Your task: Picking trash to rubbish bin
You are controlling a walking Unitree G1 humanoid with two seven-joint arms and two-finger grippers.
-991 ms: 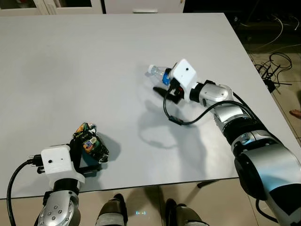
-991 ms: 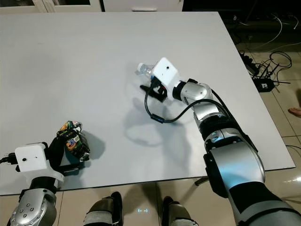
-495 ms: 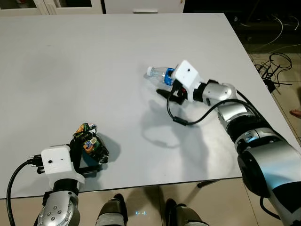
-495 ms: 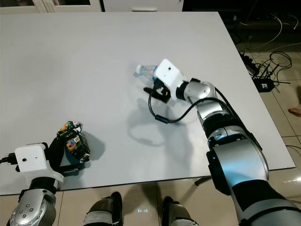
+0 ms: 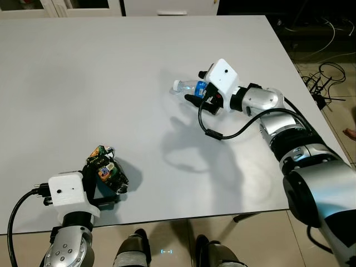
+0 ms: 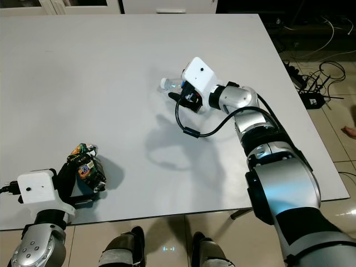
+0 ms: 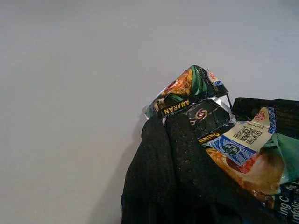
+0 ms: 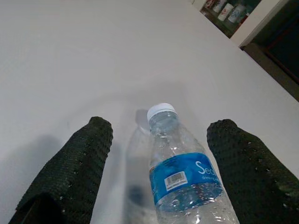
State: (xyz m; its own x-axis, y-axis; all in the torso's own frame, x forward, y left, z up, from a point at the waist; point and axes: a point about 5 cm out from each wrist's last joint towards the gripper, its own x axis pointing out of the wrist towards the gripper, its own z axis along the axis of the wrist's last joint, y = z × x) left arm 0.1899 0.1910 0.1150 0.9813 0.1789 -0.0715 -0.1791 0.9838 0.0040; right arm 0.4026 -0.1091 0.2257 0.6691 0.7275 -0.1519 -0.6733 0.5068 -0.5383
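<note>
- A large pale grey table [image 5: 83,67] takes up most of the head camera's downward view.
- The right claw [image 5: 196,100] reaches out over the middle of the table, toward its right half, under a white camera block on the wrist.
- A clear plastic water bottle [image 5: 186,87] with a blue label and a white cap lies on its side at that claw, its cap end pointing to the robot's left.
- In the right wrist view the bottle [image 8: 184,182] sits in the gap between the two black fingers [image 8: 74,168], which stand wide apart on either side of it; no finger visibly touches it, so the right claw is spread, not gripping.
- A black cable loops from the right wrist down over the table.
- The left claw [image 5: 108,181] is at the near left edge of the table, also under a white camera block.
- It is closed around a crumpled snack wrapper [image 5: 105,167], printed in green, orange and black.
- In the left wrist view a black finger [image 7: 173,168] presses against the wrapper [image 7: 219,140], which shows a blue patch with a square code.
- The wrapper sits low over the table near its front edge, well apart from the bottle.
- Beyond the table's right side, cables [image 5: 325,78] lie on a tiled floor.
- The robot's two feet [image 5: 133,250] show below the table's near edge.
</note>
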